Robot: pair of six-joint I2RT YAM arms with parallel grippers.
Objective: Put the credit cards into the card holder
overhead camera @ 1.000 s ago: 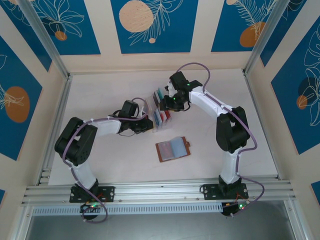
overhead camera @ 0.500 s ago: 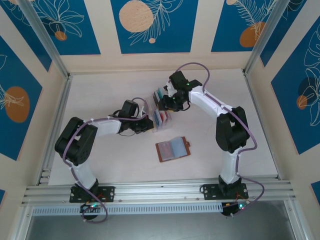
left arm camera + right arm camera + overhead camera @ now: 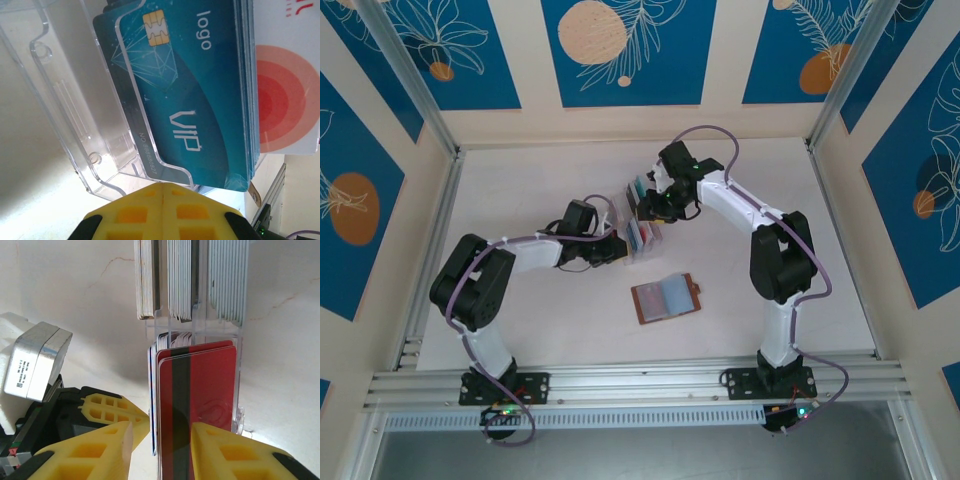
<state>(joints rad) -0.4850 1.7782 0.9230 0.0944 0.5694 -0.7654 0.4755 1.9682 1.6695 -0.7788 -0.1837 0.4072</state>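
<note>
Credit cards (image 3: 642, 233) stand in a clear slotted rack (image 3: 636, 200) at mid-table. A teal VIP card (image 3: 190, 90) and a red-and-white card (image 3: 285, 100) sit in the rack (image 3: 75, 100). My left gripper (image 3: 164, 186) is shut, its tips against the rack's base edge (image 3: 617, 248). My right gripper (image 3: 161, 427) is open and straddles the upright red cards with a black stripe (image 3: 210, 385); there is a gap on its left side. It hovers over the rack (image 3: 648, 207). The brown card holder (image 3: 666, 298) lies open flat, nearer the front.
More cards fill the rack's far slots (image 3: 180, 280). The left gripper's yellow fingers (image 3: 112, 407) and the silver block (image 3: 35, 360) on its wrist crowd the rack's left side. Metal rails (image 3: 430, 240) and patterned walls border the white table.
The right gripper's jaws have narrowed around the red cards and it has shifted slightly over the rack. The left arm has stayed put, shut against the rack.
</note>
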